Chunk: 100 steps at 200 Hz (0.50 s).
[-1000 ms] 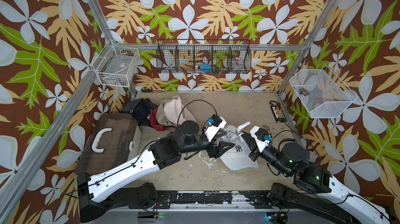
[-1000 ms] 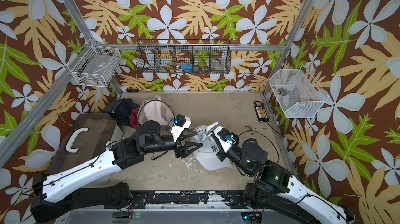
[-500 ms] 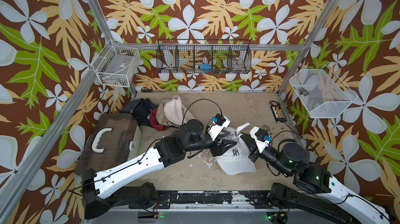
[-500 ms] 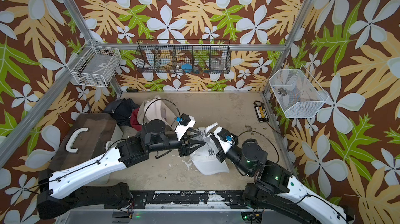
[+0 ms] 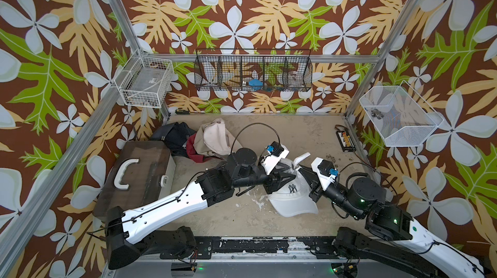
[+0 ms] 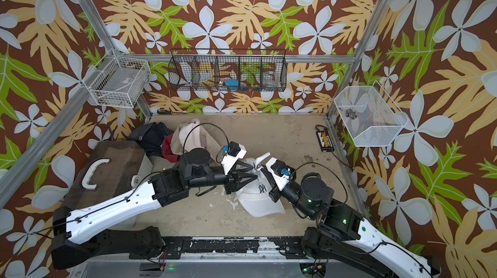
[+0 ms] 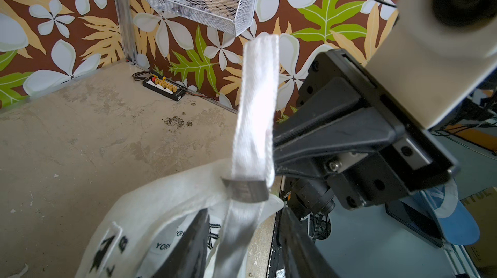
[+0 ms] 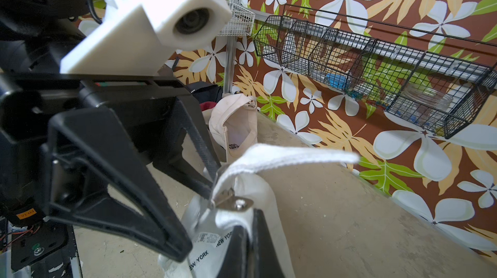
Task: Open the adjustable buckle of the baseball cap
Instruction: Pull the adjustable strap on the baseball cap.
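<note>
A white baseball cap (image 5: 293, 198) (image 6: 258, 201) with a black logo hangs between my two grippers above the floor. Its metal buckle (image 7: 246, 189) (image 8: 234, 204) sits at the back opening, and the white strap (image 7: 255, 101) (image 8: 295, 155) sticks out past it. My right gripper (image 8: 246, 220) (image 5: 302, 171) is shut on the cap's back band just beside the buckle. My left gripper (image 7: 243, 217) (image 5: 285, 174) is open, its fingers (image 7: 188, 247) standing on either side of the strap below the buckle, with gaps showing.
A pile of other caps (image 5: 212, 139) lies at the back left, beside a brown case (image 5: 137, 174) with a white handle. Wire baskets hang on the walls: black (image 5: 252, 73), white (image 5: 145, 80), white mesh (image 5: 398, 118). A connector board (image 5: 344, 140) lies by the right wall.
My left gripper has moved only slightly at the cap's back and its jaws have narrowed round the strap. The right gripper has kept its hold, and the cap has shifted slightly.
</note>
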{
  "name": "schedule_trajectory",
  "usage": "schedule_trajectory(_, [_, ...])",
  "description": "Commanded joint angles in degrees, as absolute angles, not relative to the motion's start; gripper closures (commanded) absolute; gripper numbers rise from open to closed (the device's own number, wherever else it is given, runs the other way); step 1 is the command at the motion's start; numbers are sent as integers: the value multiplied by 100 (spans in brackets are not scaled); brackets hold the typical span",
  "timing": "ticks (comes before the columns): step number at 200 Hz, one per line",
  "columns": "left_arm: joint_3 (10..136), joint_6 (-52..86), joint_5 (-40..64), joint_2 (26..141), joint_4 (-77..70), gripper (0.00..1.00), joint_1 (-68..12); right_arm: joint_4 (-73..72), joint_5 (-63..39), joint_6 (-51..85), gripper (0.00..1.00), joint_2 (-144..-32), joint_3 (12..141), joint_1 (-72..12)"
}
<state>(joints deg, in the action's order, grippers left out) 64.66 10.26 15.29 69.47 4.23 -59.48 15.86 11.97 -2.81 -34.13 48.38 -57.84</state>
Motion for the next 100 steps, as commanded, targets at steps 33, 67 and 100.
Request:
schedule_trajectory(33, [6504,940,1503,6961,246,83,-5950,1353,1212,-236,100,-3366,4863,-5792])
schedule_trajectory(67, [6478,939,1546,6935,262,97,-5950,1372,1289,-238,100,-3340,4860,-5792])
schedule_trajectory(100, [6443,938,1599,6926,307,100,-5951,1401,1344,-171,100,-3349,4922,-5792])
